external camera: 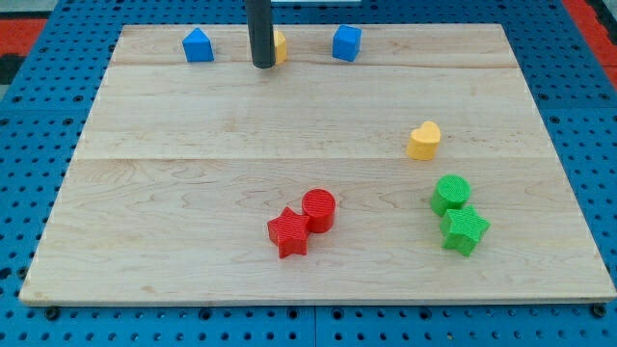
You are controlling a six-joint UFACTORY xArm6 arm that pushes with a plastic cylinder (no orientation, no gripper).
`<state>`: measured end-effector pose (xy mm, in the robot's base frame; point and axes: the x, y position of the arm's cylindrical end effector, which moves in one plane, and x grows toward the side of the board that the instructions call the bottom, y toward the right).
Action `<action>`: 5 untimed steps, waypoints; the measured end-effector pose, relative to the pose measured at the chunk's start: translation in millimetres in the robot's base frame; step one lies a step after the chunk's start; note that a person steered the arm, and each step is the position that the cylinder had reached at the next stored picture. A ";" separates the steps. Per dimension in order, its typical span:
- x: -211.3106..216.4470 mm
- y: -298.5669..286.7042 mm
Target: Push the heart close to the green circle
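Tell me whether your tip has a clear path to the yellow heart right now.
Probably yes. My tip sits at the view's top beside a partly hidden yellow block, and only bare board lies between it and the yellow heart.

Just a plain straight rod (261,29), really dark, charcoal going on black. Round in section, same thickness all the way down as far as shown. Matte-ish finish, with a faint lighter streak of sheen running lengthwise. Cut off by the view's top, so only the lower stretch visible. Ends at my tip (261,65) in a blunt, slightly rounded bottom edge, same dark colour.
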<state>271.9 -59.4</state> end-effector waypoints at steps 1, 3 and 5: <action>-2.4 15.0; 16.1 53.5; 140.6 250.8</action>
<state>412.5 191.3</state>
